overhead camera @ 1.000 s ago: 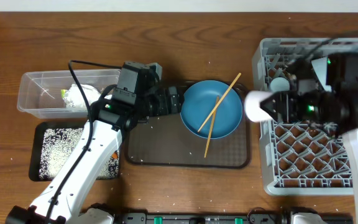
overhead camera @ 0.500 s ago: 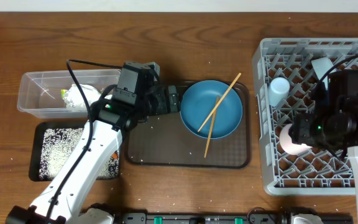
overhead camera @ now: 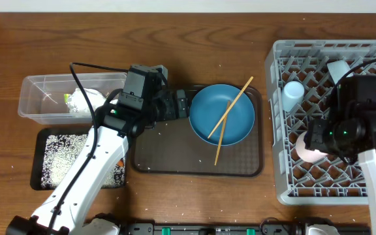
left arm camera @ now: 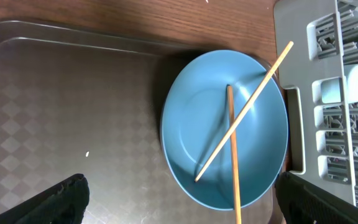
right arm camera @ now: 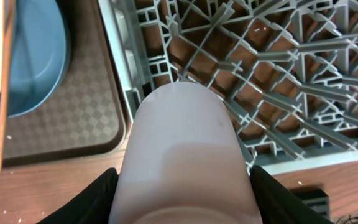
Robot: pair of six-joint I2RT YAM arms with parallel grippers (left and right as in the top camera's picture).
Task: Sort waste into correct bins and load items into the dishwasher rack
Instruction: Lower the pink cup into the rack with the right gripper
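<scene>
Two trays lie nearest on the dark wood table (overhead camera: 207, 39): a black tray (overhead camera: 35, 160) at left, speckled with rice (overhead camera: 61, 160), and a brown serving tray (overhead camera: 168, 153) at centre. Right gripper (overhead camera: 315, 140) clamps the white-pink cup (right arm camera: 182, 149) over the near-left part of the grey rack (overhead camera: 274, 163) — contact with the pegs unclear. Left gripper (overhead camera: 183, 105) hovers over the serving tray beside the blue plate (overhead camera: 240, 124), jaws wide, empty. Chopsticks (left arm camera: 232, 152) lie crossed on the plate. Farther back — a light blue cup (overhead camera: 293, 91) in the rack and a clear tub (overhead camera: 31, 98) holding the wrapper (overhead camera: 80, 99). Stray grains dot the wood.
</scene>
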